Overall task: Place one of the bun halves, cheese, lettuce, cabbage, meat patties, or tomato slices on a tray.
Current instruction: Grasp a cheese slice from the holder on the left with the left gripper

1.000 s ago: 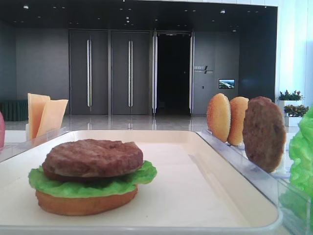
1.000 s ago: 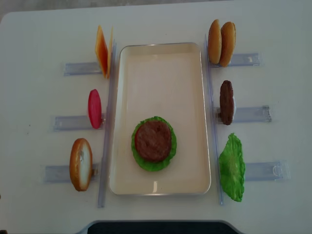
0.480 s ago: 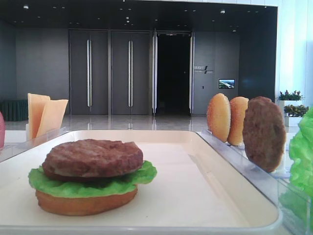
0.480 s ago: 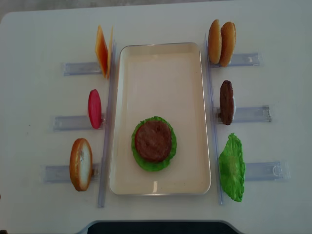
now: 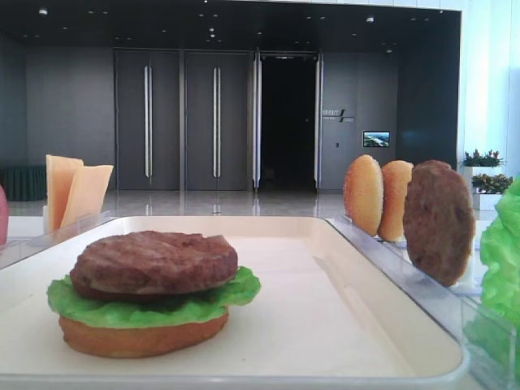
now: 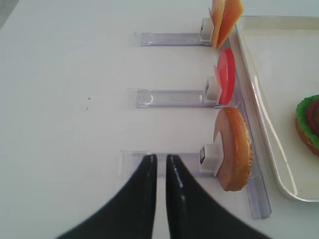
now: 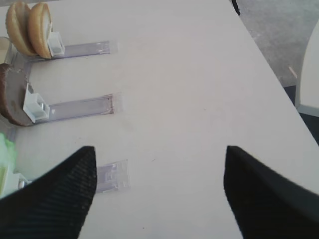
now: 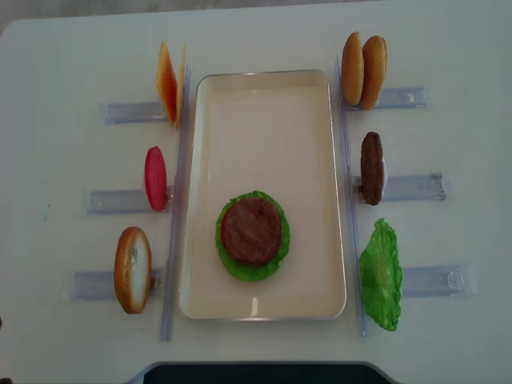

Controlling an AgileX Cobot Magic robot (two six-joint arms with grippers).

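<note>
Your left gripper [image 6: 160, 172] hovers over bare tabletop near the left edge, its black fingers [image 6: 144, 199] almost together with only a thin slit between them, holding nothing. Your right gripper [image 7: 157, 164] hangs above the right side of the table with its jaws wide apart and nothing between them.

Nearest you on the left, a bun half [image 8: 133, 270] stands on edge in a clear holder [image 8: 94, 284], just beside the tray [image 8: 264, 88]. On the tray, toward its near end, a stack lies flat: bun at the bottom, lettuce [image 8: 232, 264] over it, a patty [image 8: 251, 231] on top. On the right near side, a spare lettuce leaf [image 8: 380, 276] leans at its holder, close to the tray's long right edge.

Midway along the left edge of the tray a red tomato slice [image 8: 155, 178] stands upright; across from it on the right, a second patty [image 8: 371, 168] stands on edge.

At the far left corner of the tray, two cheese slices [image 8: 170, 83] stand together in their holder. At the far right corner, two more bun halves [image 8: 364, 70] stand side by side, touching.
</note>
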